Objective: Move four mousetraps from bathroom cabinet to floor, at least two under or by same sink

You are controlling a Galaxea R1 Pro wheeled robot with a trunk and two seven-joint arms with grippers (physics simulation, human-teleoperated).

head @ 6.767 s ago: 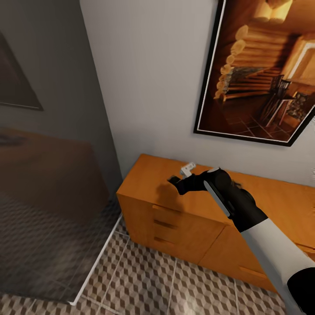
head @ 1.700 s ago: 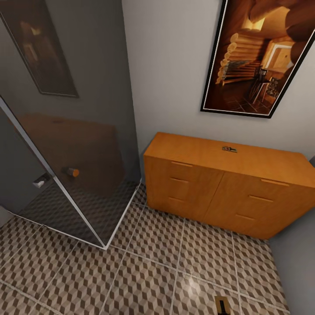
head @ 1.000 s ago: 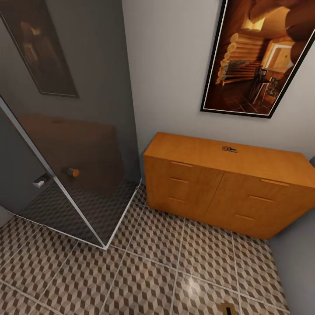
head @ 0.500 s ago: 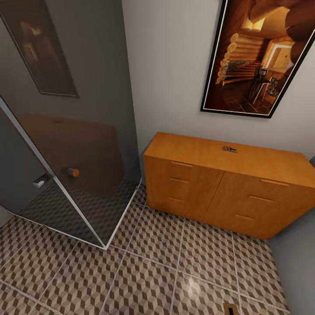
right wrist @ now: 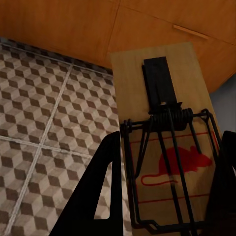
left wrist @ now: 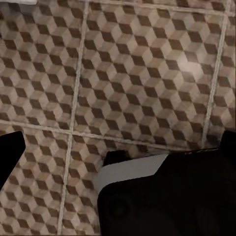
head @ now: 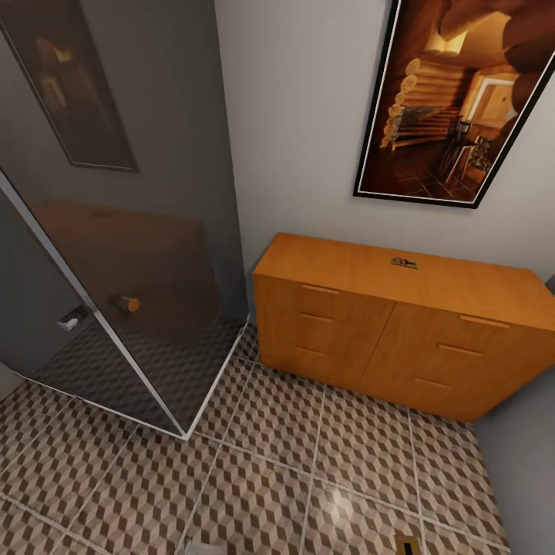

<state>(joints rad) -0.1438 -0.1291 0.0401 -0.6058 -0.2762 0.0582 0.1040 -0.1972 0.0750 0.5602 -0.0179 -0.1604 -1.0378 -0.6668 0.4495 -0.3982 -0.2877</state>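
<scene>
Holding a mousetrap [right wrist: 164, 142] in our right claw [right wrist: 164, 196]: right wrist view has the wooden board sitting between the two dark fingers [right wrist: 105, 191], red mouse print and black wire spring facing the camera. Fingers sit tight on both long edges of the board, so the claw is closed around it. Beyond the trap are the bathroom floor [right wrist: 44, 113] tiles and the lower front of the cabinet [right wrist: 73, 24].

Head view: cabinet [head: 370, 308] stands against the white wall, under a framed picture [head: 455, 100] of a log interior. One more mousetrap [head: 404, 263] lies flat on the cabinet's top, toward the back edge, roughly mid-width. The trap in our claw shows as a small wooden sliver [head: 404, 544] at the bottom edge of the head view, over the floor [head: 254, 478] in front of the cabinet's right half. Drawer fronts all look closed.

A smoked-glass shower screen [head: 131, 270] with a white frame stands to the left of the cabinet, with a small round knob [head: 127, 303] on it.

Left wrist view: left claw [left wrist: 118, 162] hangs over bare tile [left wrist: 137, 83], one dark finger [left wrist: 10, 157] at each side, the black and white body of the wrist below. We can't tell how far it is open from this; nothing shows between the fingers.
</scene>
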